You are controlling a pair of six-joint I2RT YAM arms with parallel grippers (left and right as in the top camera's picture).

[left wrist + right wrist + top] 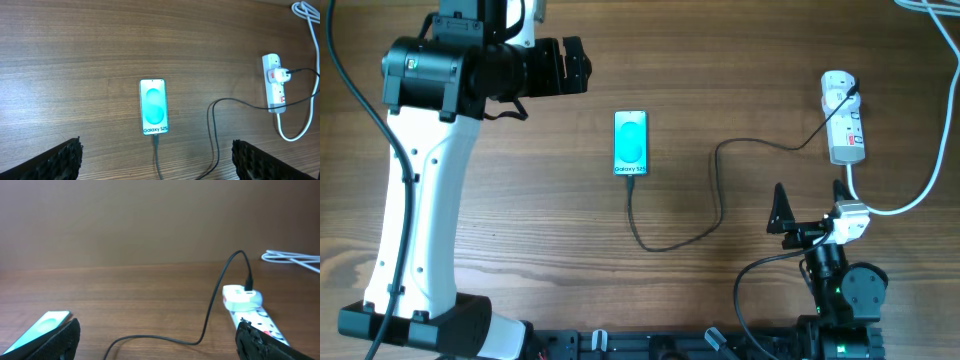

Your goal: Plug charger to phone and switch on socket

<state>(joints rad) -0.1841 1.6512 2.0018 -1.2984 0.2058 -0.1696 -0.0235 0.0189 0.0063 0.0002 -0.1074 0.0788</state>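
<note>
Overhead: charger in phone

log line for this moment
phone: charger reaches its port | socket: adapter in, switch unclear | left gripper: open, empty | right gripper: open, empty

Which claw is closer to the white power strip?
Right: the right gripper sits close to the socket, toward the phone; the left gripper is far off, beyond the phone.

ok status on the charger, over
Both open and empty: left tool, right tool. The thin black charger cable meets the cyan-screen smartphone at its bottom end. Switch on the white plastic power strip unreadable. Nothing blocking.
</note>
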